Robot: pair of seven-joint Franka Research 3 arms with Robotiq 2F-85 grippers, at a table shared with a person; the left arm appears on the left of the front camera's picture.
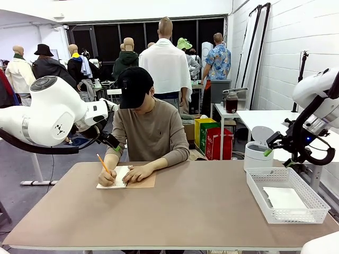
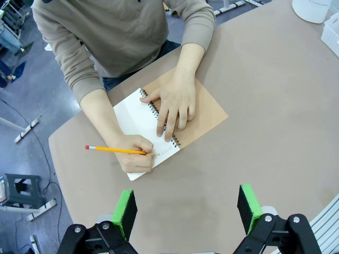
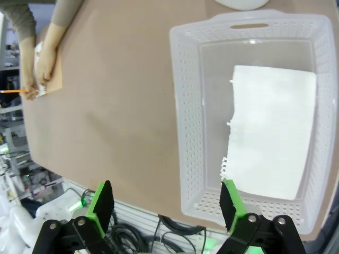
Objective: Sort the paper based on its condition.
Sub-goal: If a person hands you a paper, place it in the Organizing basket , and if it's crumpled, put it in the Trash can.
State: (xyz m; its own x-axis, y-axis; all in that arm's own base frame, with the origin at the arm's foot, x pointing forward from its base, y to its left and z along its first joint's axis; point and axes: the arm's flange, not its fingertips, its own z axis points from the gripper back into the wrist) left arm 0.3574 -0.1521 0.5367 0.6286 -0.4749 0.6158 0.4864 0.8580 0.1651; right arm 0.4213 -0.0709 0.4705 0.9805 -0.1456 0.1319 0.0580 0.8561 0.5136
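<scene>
One white sheet of paper (image 3: 270, 132) with a ragged perforated edge lies flat in the white plastic basket (image 3: 183, 106), and in the front view the paper (image 1: 284, 198) and basket (image 1: 256, 193) sit at the table's right. My right gripper (image 3: 166, 203) hovers open above the basket's near rim, high over the table's right edge (image 1: 276, 153). My left gripper (image 2: 186, 209) is open and empty, above the table facing the person; it hangs beside the person's elbow (image 1: 111, 142). The person presses one hand (image 2: 175, 106) on a spiral notebook (image 2: 209, 114) and writes on its white page (image 2: 130, 114) with a pencil (image 2: 114, 150).
A white lidded bin (image 1: 258, 153) stands just behind the basket, on the table's far right edge. The brown table (image 1: 185, 206) stretches bare between the notebook and the basket. The person sits at the far side, left of centre.
</scene>
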